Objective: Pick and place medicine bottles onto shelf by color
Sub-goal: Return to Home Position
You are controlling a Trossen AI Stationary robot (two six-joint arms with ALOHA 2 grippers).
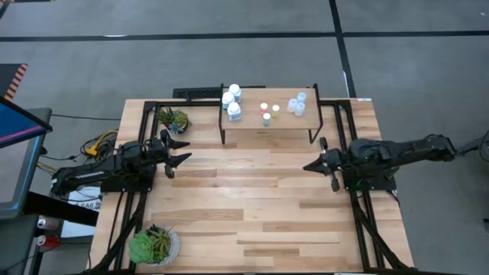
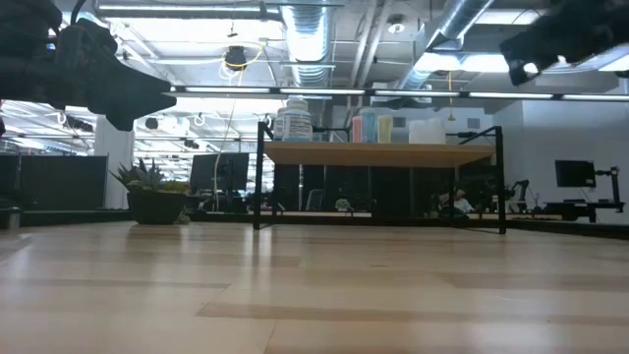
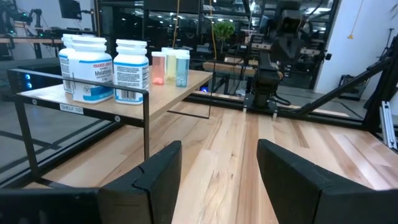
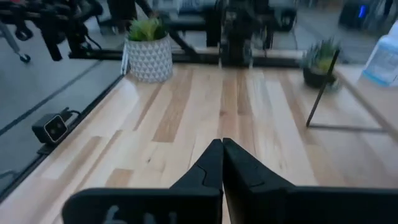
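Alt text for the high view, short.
Seen from above, a small shelf at the far edge of the table holds three clusters of bottles: white bottles on the left, tiny bottles in the middle, pale-blue bottles on the right. Both arms hang at the sides, left pincer open, right pincer shut, nothing held.

Smooth pale-wood shelf [image 1: 286, 124] and table [image 1: 252, 218]; glossy plastic bottles [image 3: 131, 71].

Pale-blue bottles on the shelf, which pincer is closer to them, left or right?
Right. The right pincer hangs in front of the shelf at the end with the pale-blue bottles; the left pincer is off the opposite end.
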